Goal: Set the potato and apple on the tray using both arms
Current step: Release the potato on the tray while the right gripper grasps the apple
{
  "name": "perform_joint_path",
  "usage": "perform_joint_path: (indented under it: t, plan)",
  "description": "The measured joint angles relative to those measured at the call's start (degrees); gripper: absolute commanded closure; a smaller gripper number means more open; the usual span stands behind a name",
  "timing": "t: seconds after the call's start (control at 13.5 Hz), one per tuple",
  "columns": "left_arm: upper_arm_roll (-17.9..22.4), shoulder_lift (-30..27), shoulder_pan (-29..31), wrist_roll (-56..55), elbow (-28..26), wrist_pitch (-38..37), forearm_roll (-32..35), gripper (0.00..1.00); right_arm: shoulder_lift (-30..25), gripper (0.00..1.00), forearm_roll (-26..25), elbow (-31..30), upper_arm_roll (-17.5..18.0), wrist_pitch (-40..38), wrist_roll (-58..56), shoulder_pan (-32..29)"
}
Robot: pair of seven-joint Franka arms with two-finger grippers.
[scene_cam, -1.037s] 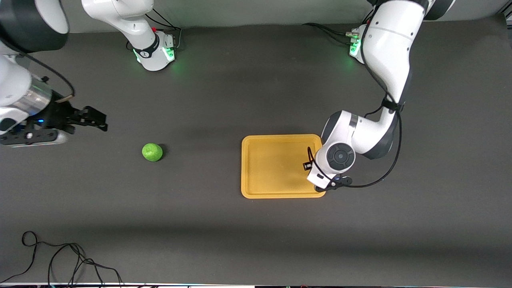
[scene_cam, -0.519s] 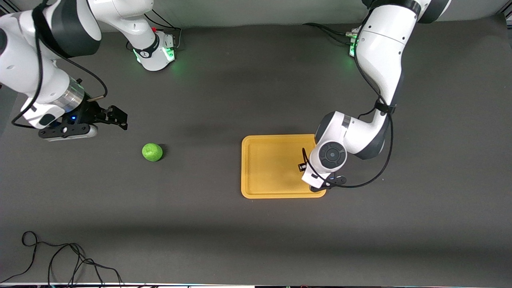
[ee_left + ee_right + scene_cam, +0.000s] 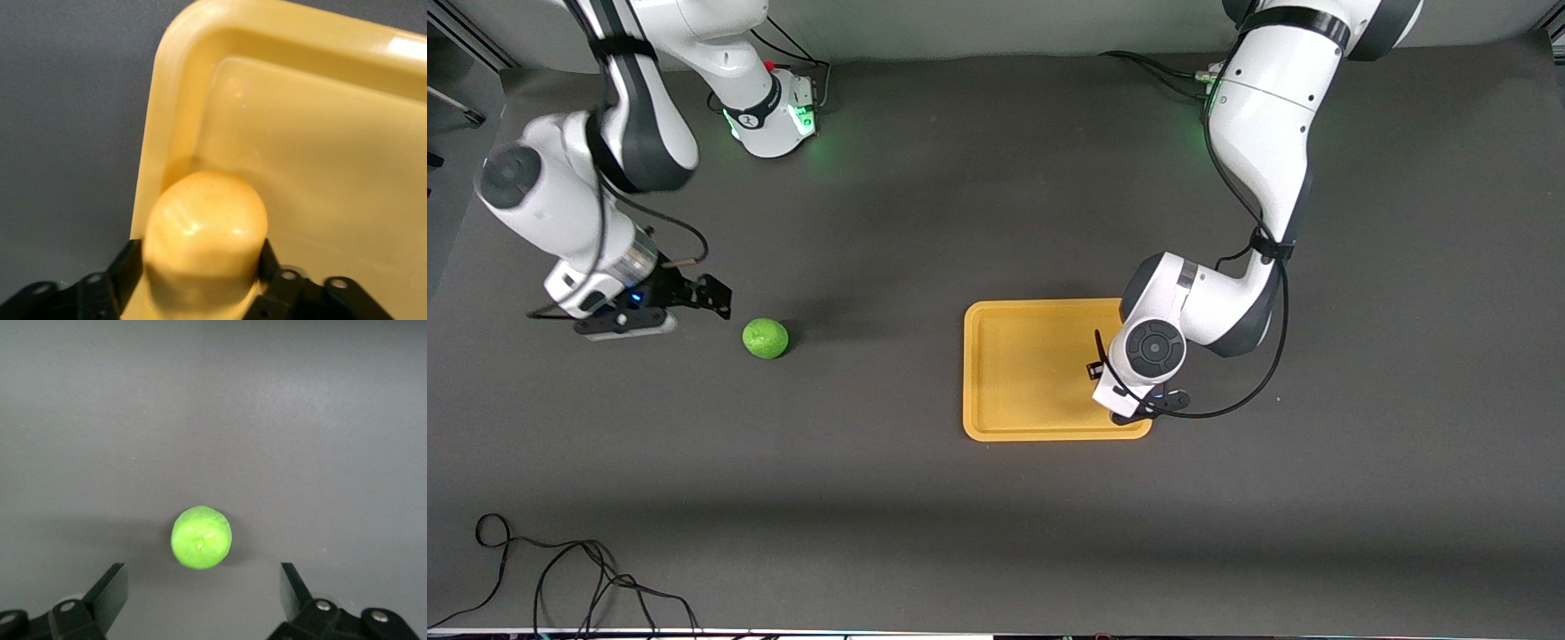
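Observation:
The yellow potato [image 3: 203,220] sits between the fingers of my left gripper [image 3: 200,257], which touch both its sides, low over a corner of the orange-yellow tray [image 3: 320,167]. In the front view the left wrist [image 3: 1154,351] hangs over the tray [image 3: 1032,356] at its edge toward the left arm's end and hides the potato. The green apple [image 3: 766,339] lies on the dark table toward the right arm's end. My right gripper [image 3: 713,298] is open, still high above the table and coming down towards it. In the right wrist view the apple [image 3: 201,537] lies ahead of the gripper [image 3: 202,572], centred between its wide-spread fingers.
A loose black cable [image 3: 560,578] lies at the table's front corner toward the right arm's end. The arms' green-lit bases [image 3: 783,116] stand along the table's back edge.
The right arm has swung in and down, bringing its open gripper nearer to the apple, but still well above it. The left wrist has shifted slightly inward over the tray.

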Motion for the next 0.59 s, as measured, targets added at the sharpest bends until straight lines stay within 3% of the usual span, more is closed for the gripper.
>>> perform_joint_path:
  t: [0.37,0.59]
  plan:
    - [0.32,-1.12,0.1,-0.06,1.66,-0.22,0.02,0.0,9.87,0.0,0.0,-3.92,0.16,13.19,-0.08,2.92]
    - [1.05,-7.29,1.64,0.1,2.86,-4.11,0.54,0.0,12.73,0.0,0.0,-4.87,-0.01,16.91,-0.08,3.0]
